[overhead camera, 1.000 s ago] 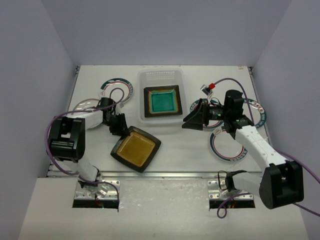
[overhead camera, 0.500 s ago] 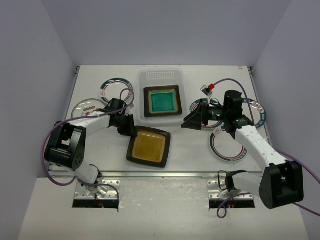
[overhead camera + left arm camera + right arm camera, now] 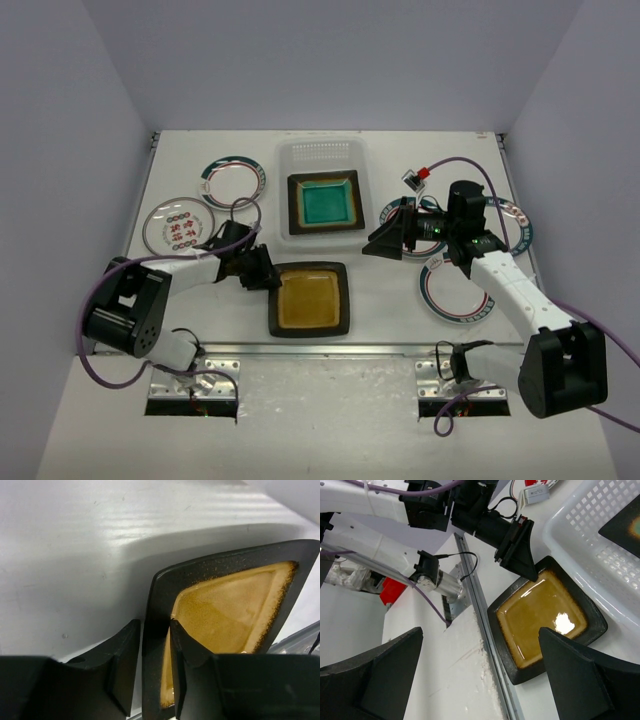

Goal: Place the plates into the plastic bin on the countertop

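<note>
Black left end effector (image 3: 262,268) pinches, jaws narrow, the left rim of the square dark-brown-rimmed amber plate (image 3: 310,300). That plate lies on the white table (image 3: 390,300) near its front edge, just outside the translucent perforated plastic bin (image 3: 320,152) holding a square teal-centred plate (image 3: 323,203). Right end effector (image 3: 384,234) hangs wide, empty, beside the bin.

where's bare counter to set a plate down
Bare countertop: the patch between the amber plate and the near-right round plate, and the strip right of the plastic bin along the back wall. Crowded: left side, with the green-rimmed plate, the red-patterned plate and the left gripper at the amber plate's rim.
</note>
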### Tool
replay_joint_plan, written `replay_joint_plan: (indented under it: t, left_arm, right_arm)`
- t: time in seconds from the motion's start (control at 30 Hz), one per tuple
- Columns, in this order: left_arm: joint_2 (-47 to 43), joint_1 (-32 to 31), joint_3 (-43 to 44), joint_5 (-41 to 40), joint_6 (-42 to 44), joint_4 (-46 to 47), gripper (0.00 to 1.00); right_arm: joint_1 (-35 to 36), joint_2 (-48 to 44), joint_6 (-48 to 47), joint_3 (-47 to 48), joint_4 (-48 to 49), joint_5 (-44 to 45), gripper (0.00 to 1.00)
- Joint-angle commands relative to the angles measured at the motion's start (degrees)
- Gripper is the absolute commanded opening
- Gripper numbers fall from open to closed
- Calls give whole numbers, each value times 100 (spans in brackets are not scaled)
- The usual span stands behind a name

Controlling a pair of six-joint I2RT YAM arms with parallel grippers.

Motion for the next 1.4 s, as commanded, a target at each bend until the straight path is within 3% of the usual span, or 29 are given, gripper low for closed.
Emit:
replay_joint_plan:
  t: [0.0, 0.17, 0.43, 0.53, 0.7, 0.9, 1.0, 1.13, 1.37]
  left_arm:
    - [-242, -90, -594, -164, -416, 509, 33]
    - [-710, -222, -1324, -31, -758, 979, 47]
    - [-1010, -573, -2093, -22, -1328, 1421, 45]
    - [-1030, -796, -2117, -224, -1466, 1422, 34]
    - [-1056, -805, -2049, -383, -1420, 1388, 0]
    - [-1796, -844, -2028, -71, -1425, 1316, 0]
    - [-2559, -867, -1949, 351, -1490, 990, 0]
    - [-3775, -858, -1683, 314, -1818, 458, 0]
    - [-3949, -858, -1562, 506, -2237, 389, 0]
  right_arm:
    - [1, -150, -85, 31, 143, 43, 99]
    - [-4, -132, -12, -25, 234, 64, 99]
    - [-9, -135, 65, -21, 288, 103, 99]
    - [-4, -159, 122, -50, 361, 125, 99]
    - [-4, -159, 154, -78, 408, 134, 99]
    - [3, -159, 121, -96, 365, 199, 99]
    - [-4, -168, 154, -79, 365, 214, 99]
    - [-4, -211, 175, -82, 360, 396, 99]
    - [4, -194, 180, -86, 285, 583, 99]
